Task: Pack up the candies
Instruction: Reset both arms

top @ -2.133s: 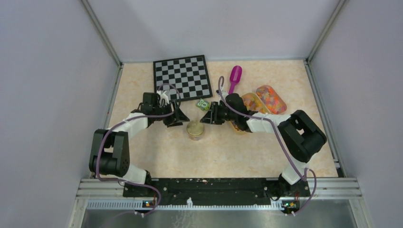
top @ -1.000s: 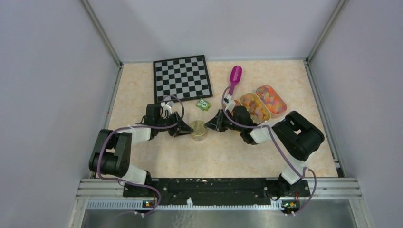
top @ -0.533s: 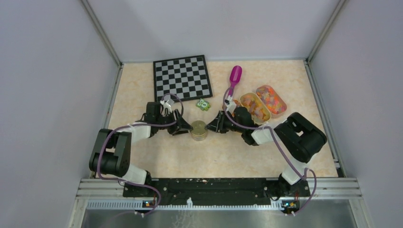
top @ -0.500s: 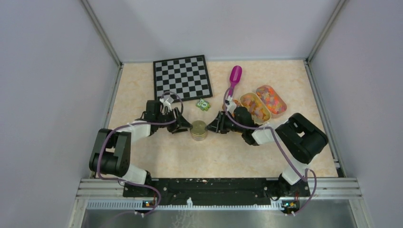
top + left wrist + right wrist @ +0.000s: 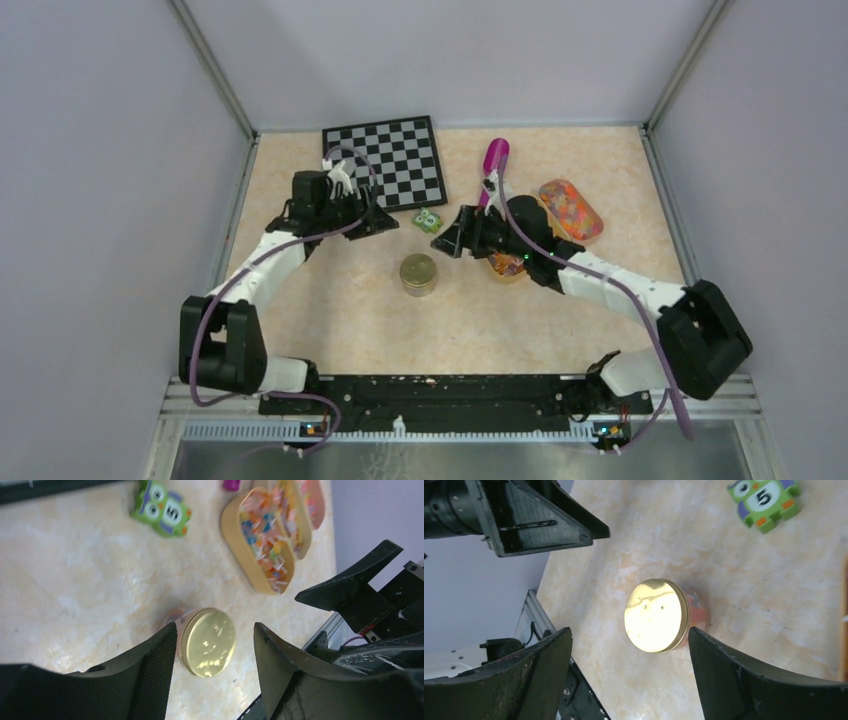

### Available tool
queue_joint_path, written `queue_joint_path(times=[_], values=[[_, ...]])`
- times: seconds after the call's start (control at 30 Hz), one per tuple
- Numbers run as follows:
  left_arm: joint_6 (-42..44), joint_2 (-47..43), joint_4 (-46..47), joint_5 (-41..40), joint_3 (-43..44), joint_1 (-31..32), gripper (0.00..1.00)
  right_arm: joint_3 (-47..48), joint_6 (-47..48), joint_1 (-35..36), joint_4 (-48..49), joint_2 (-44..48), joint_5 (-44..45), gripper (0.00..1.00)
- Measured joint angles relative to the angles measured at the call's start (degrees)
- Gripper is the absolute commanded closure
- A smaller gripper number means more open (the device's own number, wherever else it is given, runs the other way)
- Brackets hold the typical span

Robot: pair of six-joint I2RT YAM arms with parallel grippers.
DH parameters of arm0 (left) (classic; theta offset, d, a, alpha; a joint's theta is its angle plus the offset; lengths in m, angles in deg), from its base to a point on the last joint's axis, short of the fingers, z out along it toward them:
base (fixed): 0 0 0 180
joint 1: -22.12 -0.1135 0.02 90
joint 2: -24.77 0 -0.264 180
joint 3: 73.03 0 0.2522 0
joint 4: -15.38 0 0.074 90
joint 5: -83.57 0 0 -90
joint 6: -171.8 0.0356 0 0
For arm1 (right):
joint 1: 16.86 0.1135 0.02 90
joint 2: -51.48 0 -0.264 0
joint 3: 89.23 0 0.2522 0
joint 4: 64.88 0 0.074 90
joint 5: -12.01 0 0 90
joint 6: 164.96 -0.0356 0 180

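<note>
the candies (image 5: 267, 537) are seen heaped in three oval trays on the right side of the table (image 5: 330, 320), towards the far edge. the two tan trays are largely covered by the right arm in the top view, while the pinkish tray (image 5: 543, 189) is seen uncovered just to their right. orange, red, yellow and blue pieces can be made out in them.

a round jar with a gold lid (image 5: 417, 274) is stood upright near the middle of the table, lid on. a reddish tint is seen at its side below the lid in the right wrist view.

the left gripper (image 5: 215, 630) is raised above the table to the far left of the jar, its claw released and nothing held; the gold lid is seen in the gap between the fingers, well below them. the right gripper (image 5: 629, 630) is raised to the far right of the jar, its claw spread wide and nothing held.

a green owl block marked 5 (image 5: 429, 221) is lying between the two grippers, beyond the jar. a checkerboard (image 5: 383, 162) is laid flat at the far edge, and a magenta scoop (image 5: 494, 163) is placed to its right.
</note>
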State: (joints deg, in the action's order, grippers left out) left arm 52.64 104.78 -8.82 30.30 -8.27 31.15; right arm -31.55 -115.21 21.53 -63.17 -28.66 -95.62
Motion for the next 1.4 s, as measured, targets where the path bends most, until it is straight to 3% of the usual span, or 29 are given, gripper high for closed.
queue_joint_path(times=[0.03, 0.07, 0.1, 0.4, 0.73, 1.07, 1.4], values=[[0.63, -1.03, -0.66, -0.22, 1.66, 0.02, 0.13, 1.44, 1.44, -0.02, -3.41, 1.90, 1.44, 0.15], [1.09, -1.88, -0.98, -0.28, 2.89, 0.02, 0.03, 2.91, 2.75, -0.02, -6.27, 3.43, 2.71, 0.15], [1.73, -3.10, -1.33, -0.42, 4.74, 0.02, 0.01, 4.92, 4.61, -0.04, -10.01, 5.46, 4.59, 0.15], [6.75, -13.29, -1.18, 0.26, 15.93, 0.02, 0.01, 13.38, 14.32, -0.07, -29.03, 24.20, 20.65, 0.14], [8.41, -19.28, -1.66, 3.93, 17.40, 0.66, 0.01, 15.32, 17.55, -0.07, -36.63, 36.74, 27.04, 0.13], [10.99, -32.13, -0.22, -0.17, 4.13, 5.18, 0.01, 7.96, 16.50, -0.07, -36.54, 43.95, 28.33, 0.12], [12.04, -34.01, -0.09, -3.02, 0.96, 6.73, 0.01, 6.19, 16.15, -0.07, -37.94, 45.42, 29.68, 0.12]])
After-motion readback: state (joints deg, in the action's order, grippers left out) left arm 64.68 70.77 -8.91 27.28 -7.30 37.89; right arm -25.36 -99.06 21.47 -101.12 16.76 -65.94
